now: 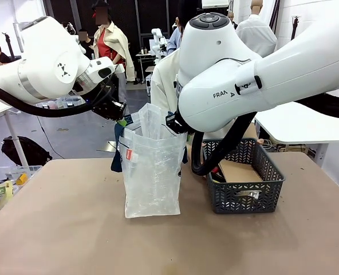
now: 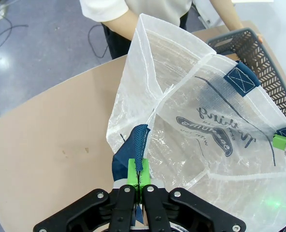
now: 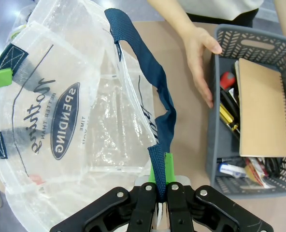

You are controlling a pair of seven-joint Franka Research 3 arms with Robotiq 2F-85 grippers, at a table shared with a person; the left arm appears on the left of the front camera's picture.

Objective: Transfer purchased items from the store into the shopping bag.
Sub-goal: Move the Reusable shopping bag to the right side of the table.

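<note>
Notebook [image 3: 261, 106] hides part of the basket's [image 3: 214, 145] goods [image 3: 228, 104].

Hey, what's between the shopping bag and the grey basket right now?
In the right wrist view, a person's hand lies between the shopping bag and the basket, touching the basket's side.

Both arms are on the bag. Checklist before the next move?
1. Left gripper shut on a strap: ok.
2. Right gripper shut on the other strap: ok.
3. Bag upright on the table, mouth held open: ok.
4. Basket loaded, with a notebook and small goods: ok.
5. Person's hand off the bag, on the basket's rim: ok.
6. A gripper free to pick: not ok, both hold straps.
</note>
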